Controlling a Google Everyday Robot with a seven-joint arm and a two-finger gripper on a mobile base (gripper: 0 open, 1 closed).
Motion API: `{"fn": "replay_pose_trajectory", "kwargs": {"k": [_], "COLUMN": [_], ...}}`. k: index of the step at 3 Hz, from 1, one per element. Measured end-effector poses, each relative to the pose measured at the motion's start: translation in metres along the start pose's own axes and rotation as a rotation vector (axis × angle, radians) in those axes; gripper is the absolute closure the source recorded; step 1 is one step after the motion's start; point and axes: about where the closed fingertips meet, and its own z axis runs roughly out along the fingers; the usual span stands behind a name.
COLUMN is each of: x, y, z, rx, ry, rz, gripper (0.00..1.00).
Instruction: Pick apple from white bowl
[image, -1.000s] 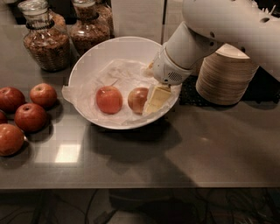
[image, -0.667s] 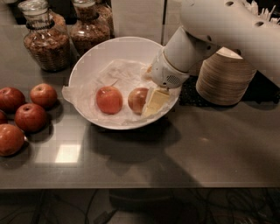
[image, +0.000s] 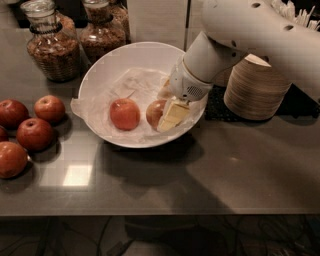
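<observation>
The wide white bowl (image: 100, 75), lined with crumpled white paper, stands in the middle of the dark counter. Two apples lie in it. The pale yellow-gold apple with a reddish blush (image: 155, 112) is at the right. An evenly orange-red apple (image: 124, 114) is to its left. My gripper (image: 169, 115) reaches down into the bowl from the right and sits right against the pale apple's right side, covering part of it. The apple rests on the paper.
Several darker red apples (image: 35, 134) lie grouped on the counter at the left. Two glass jars of granola (image: 52, 47) stand behind the bowl at the left. A stack of beige disposable bowls (image: 256, 87) stands at the right, partly behind my arm.
The arm's upper part has shifted slightly. The gripper stays down at the pale apple, and neither apple has moved.
</observation>
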Motion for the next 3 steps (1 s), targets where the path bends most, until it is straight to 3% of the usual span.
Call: {"fn": "replay_pose_trajectory", "kwargs": {"k": [1, 2, 3], "x": [0.000, 0.000, -0.010], "y": [0.000, 0.000, 0.001], "z": [0.000, 0.000, -0.018], "rx": [0.000, 0.000, 0.017], "ry": [0.000, 0.000, -0.020], "rz": [0.000, 0.000, -0.030], "gripper": [0.72, 0.95, 1.00]}}
